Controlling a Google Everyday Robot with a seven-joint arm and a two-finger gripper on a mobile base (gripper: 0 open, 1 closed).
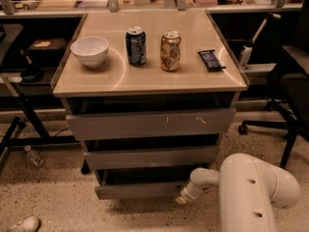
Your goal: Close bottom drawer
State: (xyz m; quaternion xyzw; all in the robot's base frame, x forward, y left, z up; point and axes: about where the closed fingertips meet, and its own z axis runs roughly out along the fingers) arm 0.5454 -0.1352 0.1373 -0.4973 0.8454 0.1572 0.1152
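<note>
The bottom drawer (137,191) stands pulled out, lowest of the three grey fronts. Its plain face lies directly to the left of my gripper (183,197), with a dark gap showing above it where the box is exposed. My gripper is low, close to the floor, at the right end of that front. I cannot tell whether it touches the face or sits just beside it, but it is closed. I judge this low, side-on placement suits a push: the front has no handle, so flat contact and a shove toward the cabinet is the way in. Pressing near one end could skew the drawer on its runners, so I would favour shifting left toward the middle.

Above my gripper are the mid-width drawer (149,157) and the scratched widest drawer (149,123), both partly out too. Higher up, on the cabinet top (193,79), sit a white bowl (90,50), a blue can (136,45), a gold can (170,50) and a dark snack bar (211,60), all well apart from my work. My white arm (251,192) bulks to the right.
</note>
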